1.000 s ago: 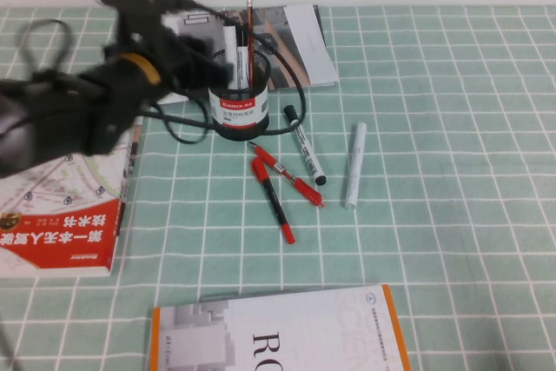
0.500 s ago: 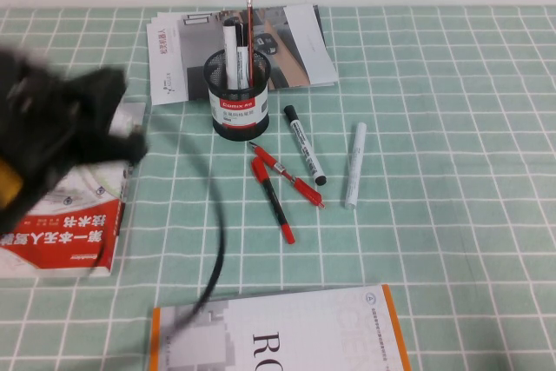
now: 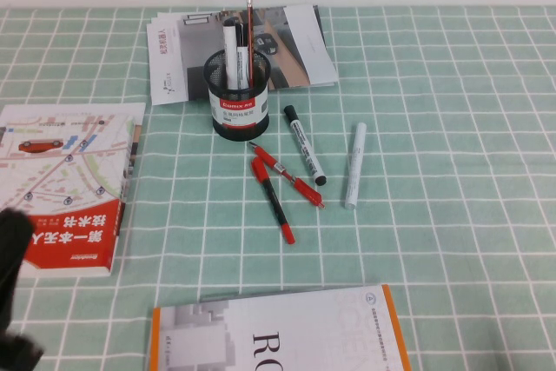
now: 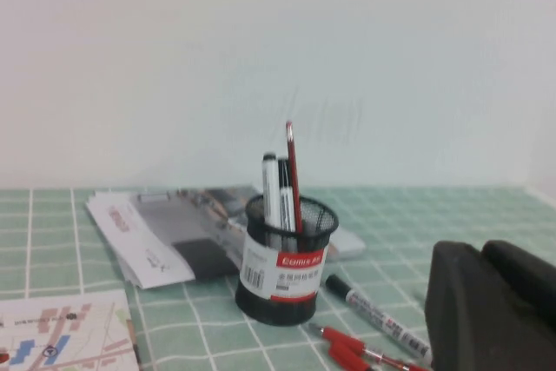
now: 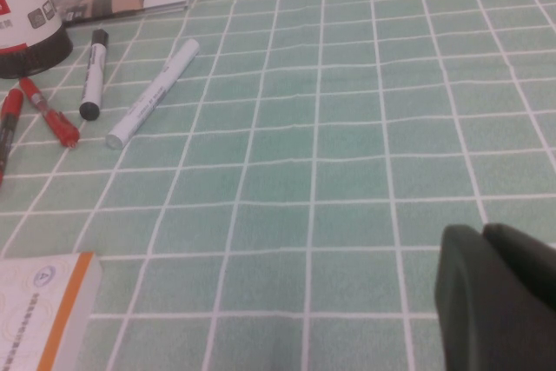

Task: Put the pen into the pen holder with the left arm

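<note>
The pen (image 3: 230, 51), a white marker with a dark top end, stands upright in the black mesh pen holder (image 3: 238, 102) beside a black pen and a red pencil (image 3: 249, 23). The left wrist view shows the pen (image 4: 270, 190) in the holder (image 4: 282, 267) too. My left gripper (image 4: 482, 251) is shut and empty, well back from the holder. Only a dark part of the left arm (image 3: 13, 293) shows at the high view's bottom left corner. My right gripper (image 5: 482, 234) is shut and empty, low over the cloth on the right.
A printed-barrel marker (image 3: 304, 145), an all-white marker (image 3: 354, 165) and two red pens (image 3: 287, 175) lie in front of the holder. A red book (image 3: 69, 188) lies at the left, a white-and-orange book (image 3: 278, 336) at the front, and a magazine (image 3: 287, 41) behind the holder.
My left arm has pulled back from the pen holder to the front left corner of the table. The pen stays standing in the holder. The other things have not moved.
</note>
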Controlling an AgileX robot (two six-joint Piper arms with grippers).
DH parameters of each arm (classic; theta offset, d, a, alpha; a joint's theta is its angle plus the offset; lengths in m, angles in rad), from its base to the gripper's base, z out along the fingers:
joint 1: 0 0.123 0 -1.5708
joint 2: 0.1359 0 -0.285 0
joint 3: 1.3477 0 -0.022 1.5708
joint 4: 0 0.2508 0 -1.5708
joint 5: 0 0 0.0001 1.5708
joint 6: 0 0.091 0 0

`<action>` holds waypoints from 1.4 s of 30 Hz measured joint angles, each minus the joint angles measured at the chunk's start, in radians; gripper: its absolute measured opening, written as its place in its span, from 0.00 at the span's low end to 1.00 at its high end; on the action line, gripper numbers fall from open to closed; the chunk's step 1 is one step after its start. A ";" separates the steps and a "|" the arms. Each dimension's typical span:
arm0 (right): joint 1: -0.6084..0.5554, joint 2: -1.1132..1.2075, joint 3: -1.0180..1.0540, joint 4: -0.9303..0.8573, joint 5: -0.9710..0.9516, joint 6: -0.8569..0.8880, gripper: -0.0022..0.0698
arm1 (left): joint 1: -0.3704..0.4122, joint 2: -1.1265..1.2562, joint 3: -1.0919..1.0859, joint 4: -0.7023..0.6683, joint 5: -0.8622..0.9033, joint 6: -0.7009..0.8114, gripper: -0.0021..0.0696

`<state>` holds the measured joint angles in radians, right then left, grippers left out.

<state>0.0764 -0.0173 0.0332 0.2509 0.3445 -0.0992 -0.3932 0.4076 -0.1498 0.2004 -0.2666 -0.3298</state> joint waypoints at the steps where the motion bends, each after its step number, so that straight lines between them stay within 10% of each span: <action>1: 0.000 0.000 0.000 0.000 0.000 0.000 0.00 | 0.000 -0.031 0.008 0.000 0.019 -0.004 0.03; 20: 0.000 0.000 0.000 0.000 0.000 0.000 0.00 | 0.004 -0.174 0.032 -0.010 0.392 0.017 0.03; 31: 0.000 0.000 0.000 0.000 0.000 0.000 0.00 | 0.290 -0.339 0.135 -0.187 0.396 0.287 0.03; 42: 0.000 0.000 0.000 0.000 0.000 0.000 0.00 | 0.308 -0.417 0.176 -0.282 0.552 0.311 0.03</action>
<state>0.0764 -0.0173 0.0332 0.2509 0.3445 -0.0992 -0.0855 -0.0092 0.0260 -0.0819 0.2851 -0.0186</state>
